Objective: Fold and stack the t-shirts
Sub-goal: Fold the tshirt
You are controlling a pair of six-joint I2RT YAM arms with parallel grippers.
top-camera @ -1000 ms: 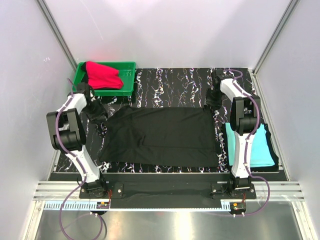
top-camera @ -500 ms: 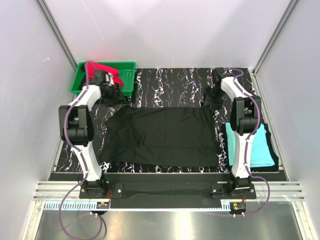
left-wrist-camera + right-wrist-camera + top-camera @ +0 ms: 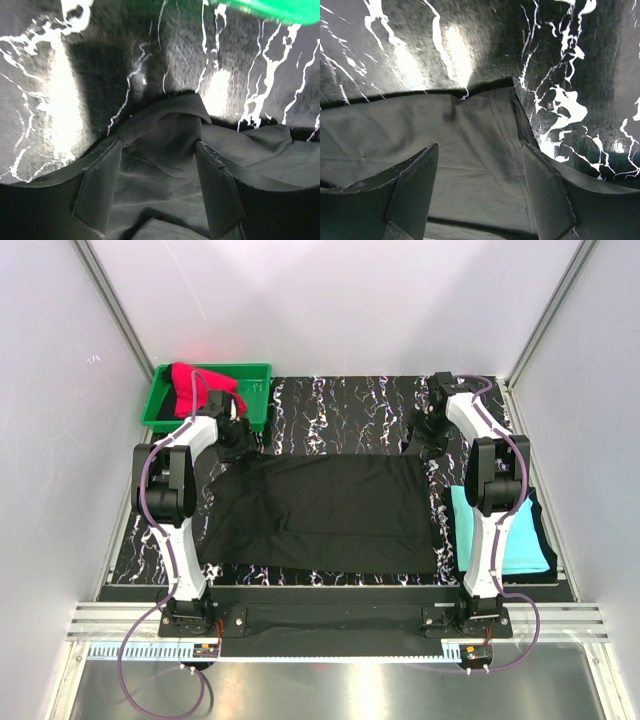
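Turquoise t-shirt (image 3: 520,540) lies folded to the right of the right tool (image 3: 425,440), probably as the stack's base. Black t-shirt (image 3: 320,510) lies spread out, one far corner under each open tool, apparently ready for pinching. Beyond the left tool (image 3: 237,440), the red t-shirt (image 3: 205,390) waits in its tray (image 3: 255,368).

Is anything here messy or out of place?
The red shirt sits crumpled in the green tray, not folded. The black shirt lies mostly flat, but its far-left corner is bunched up.

The left arm (image 3: 165,485) and right arm (image 3: 495,480) both stretch forward, elbows raised. The left pincer (image 3: 157,150) points down, its fingers partly open. The right pincer (image 3: 480,150) gapes, angled downward.
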